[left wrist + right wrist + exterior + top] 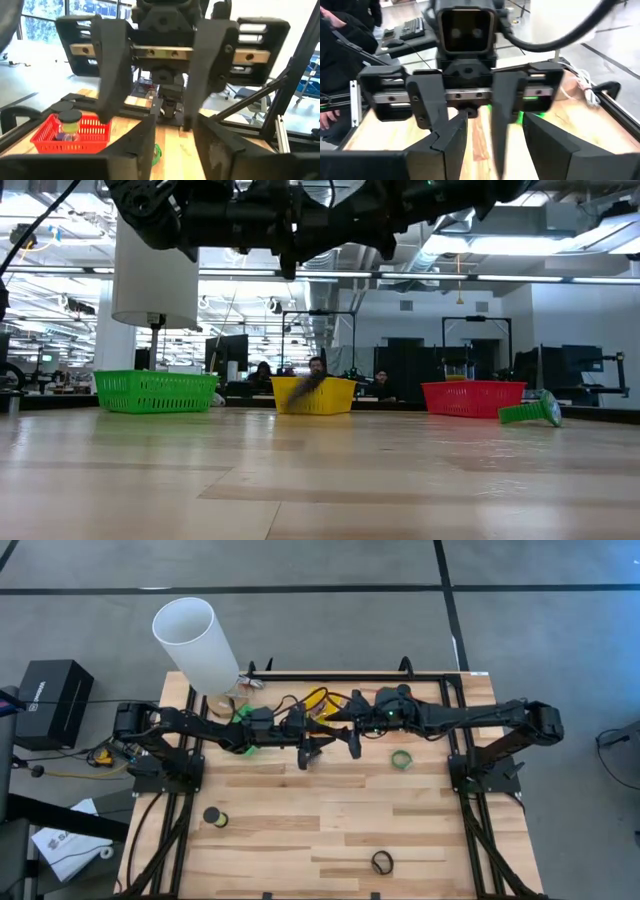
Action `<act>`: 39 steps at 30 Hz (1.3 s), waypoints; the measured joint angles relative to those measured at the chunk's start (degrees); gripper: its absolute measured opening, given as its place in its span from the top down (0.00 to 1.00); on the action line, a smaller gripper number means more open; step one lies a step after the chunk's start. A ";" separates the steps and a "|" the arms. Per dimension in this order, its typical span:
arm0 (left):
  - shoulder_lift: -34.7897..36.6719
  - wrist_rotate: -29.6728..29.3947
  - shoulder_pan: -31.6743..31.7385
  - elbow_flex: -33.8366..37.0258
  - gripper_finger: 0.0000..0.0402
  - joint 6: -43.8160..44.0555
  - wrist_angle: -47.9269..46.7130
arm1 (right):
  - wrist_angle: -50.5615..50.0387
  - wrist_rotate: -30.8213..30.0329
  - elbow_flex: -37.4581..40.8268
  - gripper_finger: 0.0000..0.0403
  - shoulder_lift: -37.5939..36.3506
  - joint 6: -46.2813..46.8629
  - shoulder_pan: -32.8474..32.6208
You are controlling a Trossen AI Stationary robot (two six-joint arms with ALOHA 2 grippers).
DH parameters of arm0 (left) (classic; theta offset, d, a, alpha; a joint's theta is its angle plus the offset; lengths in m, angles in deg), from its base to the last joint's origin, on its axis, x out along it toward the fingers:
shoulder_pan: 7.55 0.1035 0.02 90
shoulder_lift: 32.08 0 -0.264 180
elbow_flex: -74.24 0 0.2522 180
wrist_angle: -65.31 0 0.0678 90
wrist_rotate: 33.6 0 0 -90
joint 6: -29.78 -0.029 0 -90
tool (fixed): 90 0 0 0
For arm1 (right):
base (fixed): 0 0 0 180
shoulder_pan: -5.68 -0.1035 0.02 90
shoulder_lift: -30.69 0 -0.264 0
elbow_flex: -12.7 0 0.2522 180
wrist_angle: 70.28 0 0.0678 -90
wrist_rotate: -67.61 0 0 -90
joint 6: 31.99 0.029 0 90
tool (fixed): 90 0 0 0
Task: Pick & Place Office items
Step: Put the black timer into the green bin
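Both arms are meeting over the far middle of the bench (330, 810), fingers pointing at each other. The left gripper (312, 747) is hanging with its fingers (427, 107) spread apart, nothing between them. The right gripper (352, 743) is facing it with its fingers (112, 75) parted too, and empty. A green ring (401, 759) is lying right of them, a black spool (214, 816) at near left, a black ring (382, 862) at the near edge. A blurred dark item (305, 387) is showing at the yellow basket (315, 396), between the green basket (155, 391) and the red basket (472, 398).
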 joint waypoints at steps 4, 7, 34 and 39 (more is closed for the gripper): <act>0.02 0.79 0.02 -0.02 0.79 0.19 -3.47 | -7.46 0.01 0.00 0.55 -0.19 -0.68 0.86; 0.02 2.39 0.06 -0.02 0.84 -0.32 -7.92 | -13.83 0.15 0.02 0.55 -0.48 -0.85 0.88; 0.29 -4.31 8.26 0.06 0.53 -21.23 -45.90 | -31.27 -0.17 0.07 0.58 -0.02 -0.89 -3.13; -0.22 -4.33 9.55 0.05 0.56 -27.67 -48.09 | -31.31 -0.17 0.07 0.58 -0.02 -0.89 -3.14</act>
